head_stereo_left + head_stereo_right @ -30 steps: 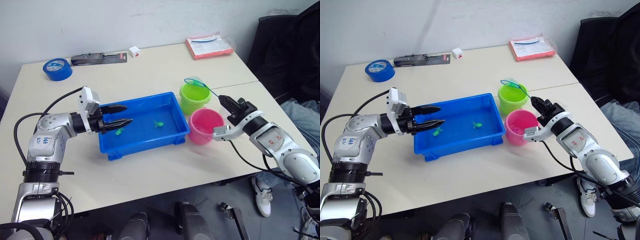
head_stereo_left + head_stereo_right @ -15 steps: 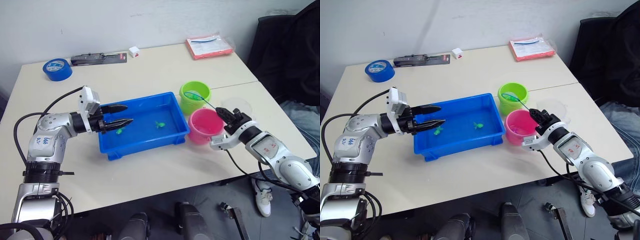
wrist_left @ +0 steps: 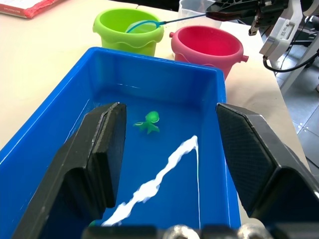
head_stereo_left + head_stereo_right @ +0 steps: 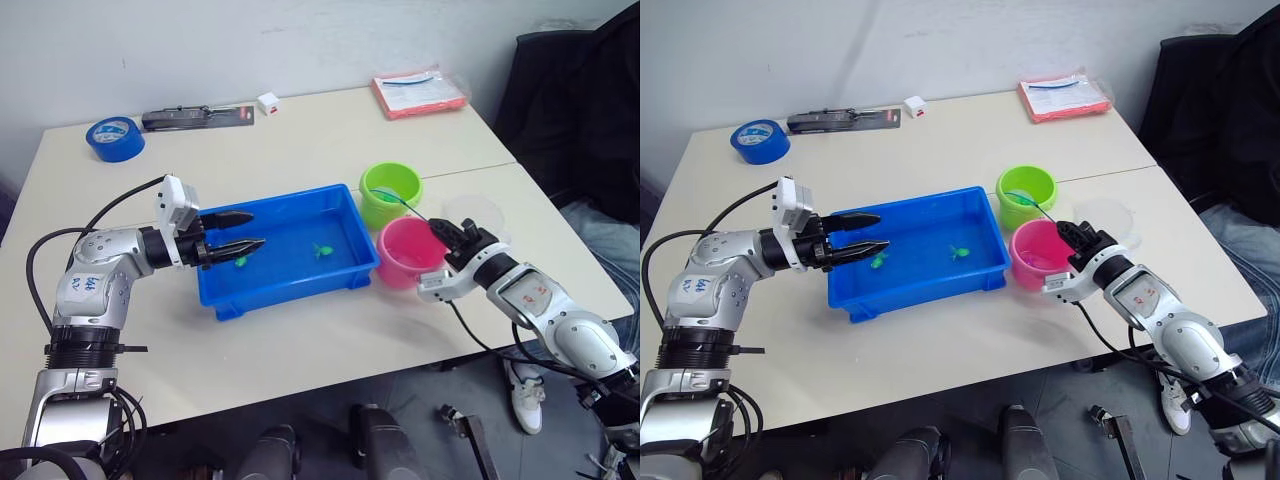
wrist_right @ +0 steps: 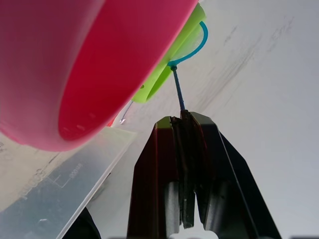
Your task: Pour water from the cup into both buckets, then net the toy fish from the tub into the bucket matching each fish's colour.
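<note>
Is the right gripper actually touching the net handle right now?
Touching. The right wrist view shows the right gripper with its fingers closed flat on the net handle, no gap visible, the hoop over the green bucket.

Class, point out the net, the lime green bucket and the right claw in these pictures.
net (image 3: 143, 26), left wrist view, on its hoop.
lime green bucket (image 4: 391, 196), left eye view, on its wall.
right claw (image 5: 183, 122), right wrist view, between its fingertips.
</note>
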